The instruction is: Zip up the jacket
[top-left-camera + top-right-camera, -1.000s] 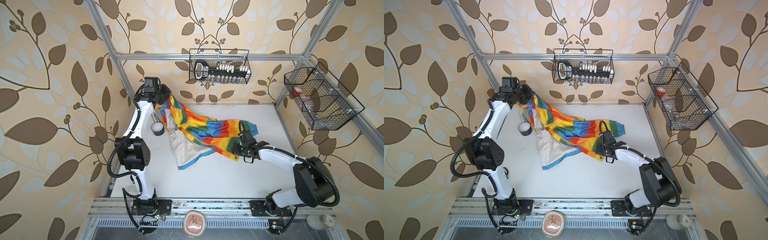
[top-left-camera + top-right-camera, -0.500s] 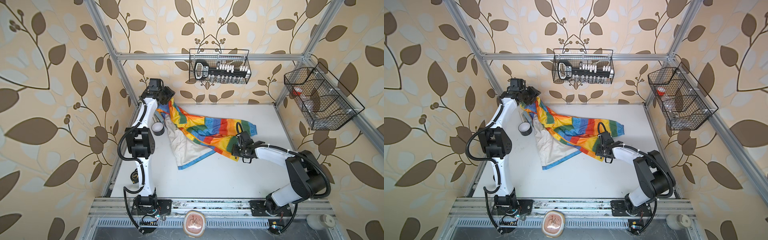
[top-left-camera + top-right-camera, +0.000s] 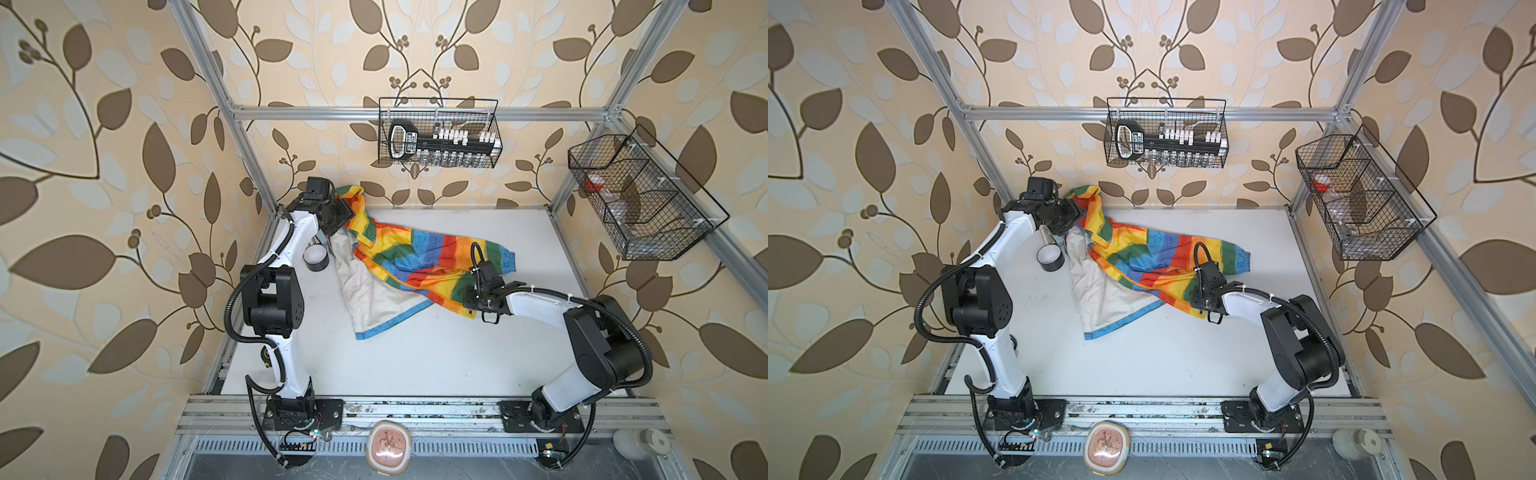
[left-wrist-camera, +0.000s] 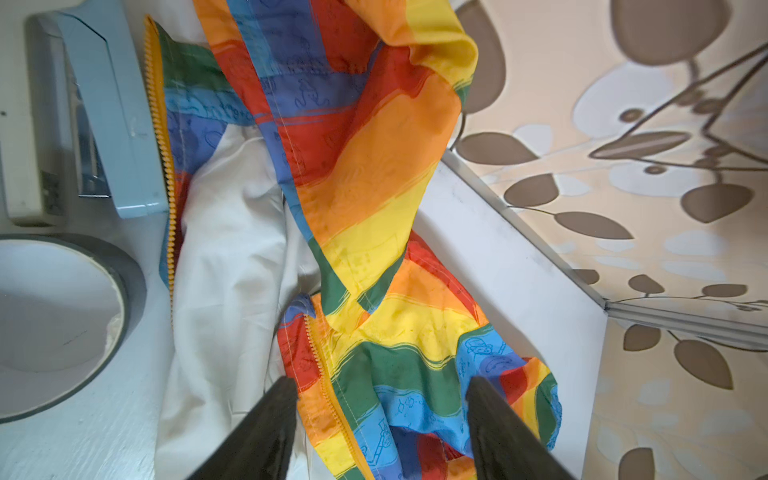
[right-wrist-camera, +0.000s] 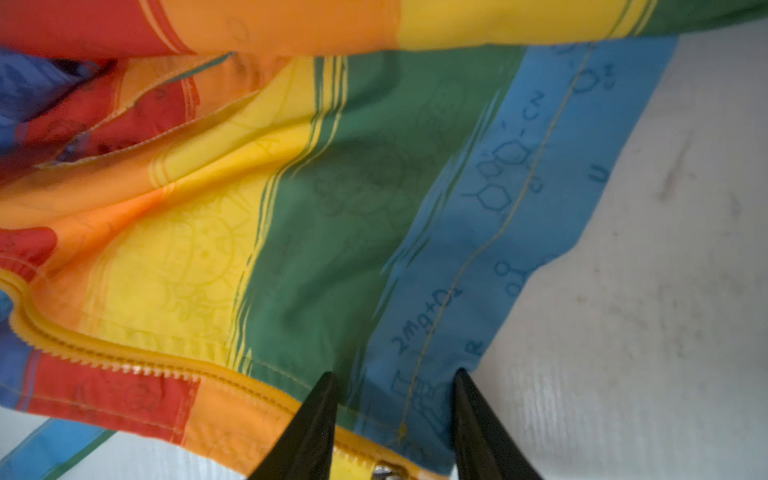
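Observation:
The rainbow-striped jacket (image 3: 415, 257) (image 3: 1142, 257) lies crumpled and unzipped on the white table, white lining showing on its left. Its upper end stands bunched up at the back wall. My left gripper (image 3: 341, 211) (image 3: 1072, 216) (image 4: 380, 386) is open there, and cloth with one orange zipper half (image 4: 328, 386) lies loose between the spread fingers. The other zipper half (image 4: 164, 166) runs along the lining. My right gripper (image 3: 468, 301) (image 3: 1198, 302) (image 5: 394, 376) straddles the blue bottom hem beside the zipper's lower end (image 5: 124, 357). Its jaws stand apart, open, with flat cloth between them.
A grey tape roll (image 3: 316, 258) (image 3: 1050, 258) (image 4: 62, 316) and a pale blue tool (image 4: 104, 112) sit just left of the jacket. Wire baskets hang on the back wall (image 3: 438, 137) and on the right frame (image 3: 640, 199). The back wall is close behind my left gripper.
My left gripper has opened and let go of the jacket's upper end, which stays bunched up. My right gripper's jaws have narrowed around the bottom hem.

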Available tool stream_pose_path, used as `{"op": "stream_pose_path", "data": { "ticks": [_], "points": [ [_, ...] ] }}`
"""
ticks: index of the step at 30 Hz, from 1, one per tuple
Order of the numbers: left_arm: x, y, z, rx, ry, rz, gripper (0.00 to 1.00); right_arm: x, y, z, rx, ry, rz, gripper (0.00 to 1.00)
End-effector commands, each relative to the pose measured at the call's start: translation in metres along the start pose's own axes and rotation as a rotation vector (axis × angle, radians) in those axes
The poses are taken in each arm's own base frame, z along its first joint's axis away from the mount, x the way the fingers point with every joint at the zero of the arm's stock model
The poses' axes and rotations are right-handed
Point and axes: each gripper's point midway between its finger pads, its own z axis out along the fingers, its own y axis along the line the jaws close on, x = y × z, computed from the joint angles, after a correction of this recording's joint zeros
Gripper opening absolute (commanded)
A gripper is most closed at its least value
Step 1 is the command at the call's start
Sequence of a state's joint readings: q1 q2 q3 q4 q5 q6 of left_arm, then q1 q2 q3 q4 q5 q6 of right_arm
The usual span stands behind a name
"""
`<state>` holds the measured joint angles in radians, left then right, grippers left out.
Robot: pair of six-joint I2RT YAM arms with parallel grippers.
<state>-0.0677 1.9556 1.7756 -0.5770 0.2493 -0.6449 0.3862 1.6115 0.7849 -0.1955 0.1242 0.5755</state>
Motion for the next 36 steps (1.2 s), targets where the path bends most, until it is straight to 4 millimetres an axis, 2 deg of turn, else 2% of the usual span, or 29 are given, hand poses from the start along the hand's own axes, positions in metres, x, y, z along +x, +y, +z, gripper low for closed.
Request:
{"op": "stream_pose_path", "data": {
  "ticks": [1,5,11,18,25,28,31,33,36],
  "points": [
    [0.015,-0.005,0.023,-0.027,0.041,0.064,0.63,0.018,-0.005,0.007,0.015,0.055,-0.009,0.36],
    [0.032,-0.004,0.046,-0.054,0.089,0.088,0.62,0.02,-0.006,0.007,0.017,0.056,-0.007,0.27],
    [0.045,0.019,0.065,-0.127,0.112,0.098,0.64,0.021,-0.005,0.004,0.003,0.056,-0.004,0.14],
    [0.038,0.028,0.078,-0.174,0.106,0.146,0.63,0.019,0.001,-0.016,-0.052,0.033,0.023,0.0],
    [0.026,0.023,0.099,-0.185,0.116,0.199,0.6,0.015,-0.001,-0.043,-0.082,-0.013,0.035,0.0],
    [0.017,0.01,0.102,-0.144,0.099,0.204,0.47,0.015,-0.002,-0.05,-0.091,-0.021,0.044,0.0],
    [0.011,-0.003,0.099,-0.109,0.091,0.207,0.16,0.014,-0.002,-0.058,-0.106,-0.03,0.059,0.0],
    [0.006,-0.012,0.09,-0.085,0.081,0.211,0.03,0.012,-0.004,-0.064,-0.109,-0.041,0.066,0.0],
    [-0.003,-0.03,0.066,-0.042,0.04,0.225,0.0,0.005,-0.008,-0.077,-0.126,-0.068,0.088,0.0]
  ]
}}
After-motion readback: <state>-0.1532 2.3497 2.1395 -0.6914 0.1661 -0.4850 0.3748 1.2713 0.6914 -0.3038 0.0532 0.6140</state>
